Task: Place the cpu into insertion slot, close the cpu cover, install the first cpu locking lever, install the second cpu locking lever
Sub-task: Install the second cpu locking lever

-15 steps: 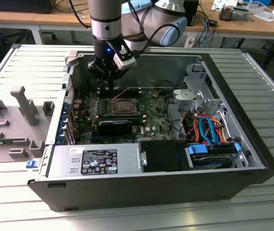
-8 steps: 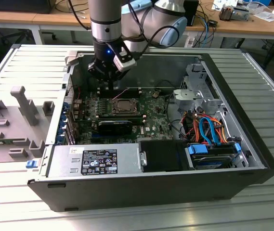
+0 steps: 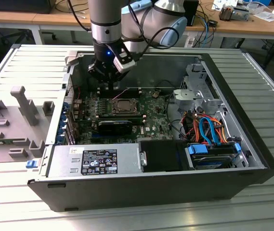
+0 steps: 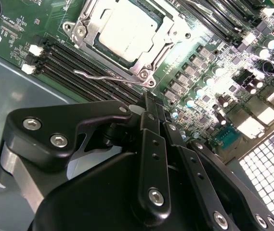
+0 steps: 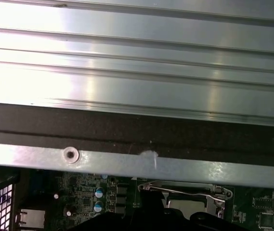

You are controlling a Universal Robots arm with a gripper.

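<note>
Gripper (image 3: 109, 85) hangs just above the far edge of the insertion slot (image 3: 123, 107), inside the open computer case (image 3: 252, 144) that lies on its side on a ribbed metal table (image 3: 11, 62). In the second wrist view its black fingers (image 4: 152, 144) stand pressed together at the tips with nothing between them, so the pincer is clenched and carries no load. The tips point down at the green motherboard (image 3: 151, 118), just beside the socket and apart from it.

In the second wrist view the cpu (image 4: 126, 30) sits flat in the socket, its pale metal top showing through the cut-out of the cpu cover (image 4: 152, 57), which lies closed down around the chip. A thin wire locking lever (image 4: 109, 76) stands raised from the socket's corner, slanting out over the long black memory slots (image 4: 79, 67). In the first wrist view another wire lever (image 5: 185, 190) runs along a socket edge below the case's metal rim (image 5: 127, 163).

In the exterior view a grey fixture plate (image 3: 11, 125) lies on the table at the exterior view's left of the case, and a drive bay with orange and blue cables (image 3: 209, 130) sits at the exterior view's right of the board.
</note>
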